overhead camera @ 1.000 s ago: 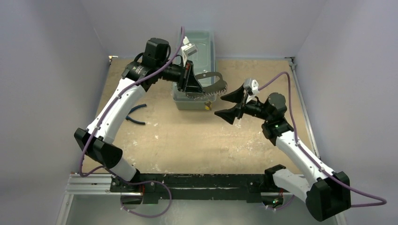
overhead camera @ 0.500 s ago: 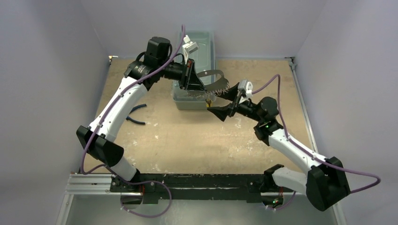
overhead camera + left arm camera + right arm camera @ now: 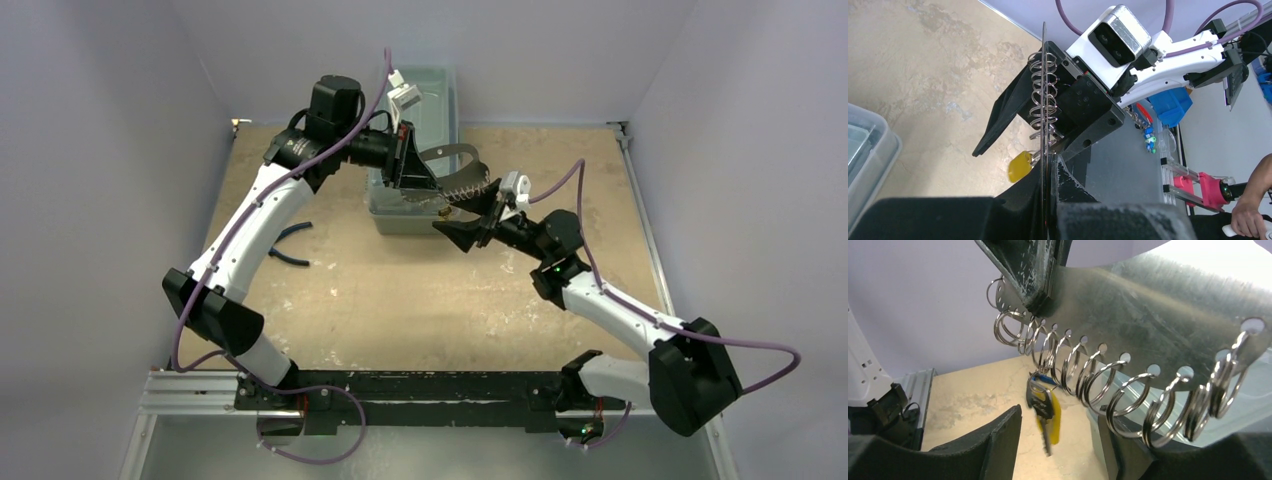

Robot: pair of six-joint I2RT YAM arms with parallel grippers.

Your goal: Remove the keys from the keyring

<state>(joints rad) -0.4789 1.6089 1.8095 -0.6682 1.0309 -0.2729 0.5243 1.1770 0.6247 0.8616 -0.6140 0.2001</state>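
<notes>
While the left gripper (image 3: 420, 180) is pressed tight on the keyring (image 3: 1158, 325), pinching it near one end, the right gripper (image 3: 470, 215) sits just under the keyring's lower edge with jaws apart and nothing pinched. Keyring is a curved silvery metal strip held up off the table (image 3: 400, 300). A row of holes runs along its lower edge. Wire rings (image 3: 1098, 382) hang through the holes, some bunched in twos or threes, with a few more on the far side of the clamp point. Keys (image 3: 1045, 410) hang from one ring near the clamped end of the keyring: a yellow-headed one and a grey one in front of it. In the right wrist view the keys dangle in the gap between the right fingers (image 3: 998, 445), with space showing on both sides, so no contact that can be seen. In the left wrist view the keyring is edge-on, a thin line with the rings stacked along it and the yellow key head just beside it. A grey-green bin (image 3: 440, 100) lies behind and below the keyring, its near end under the strip in the top view. Blue-handled pliers (image 3: 290, 247) lie flat on the table, well apart from the keyring, on the left arm's side.
</notes>
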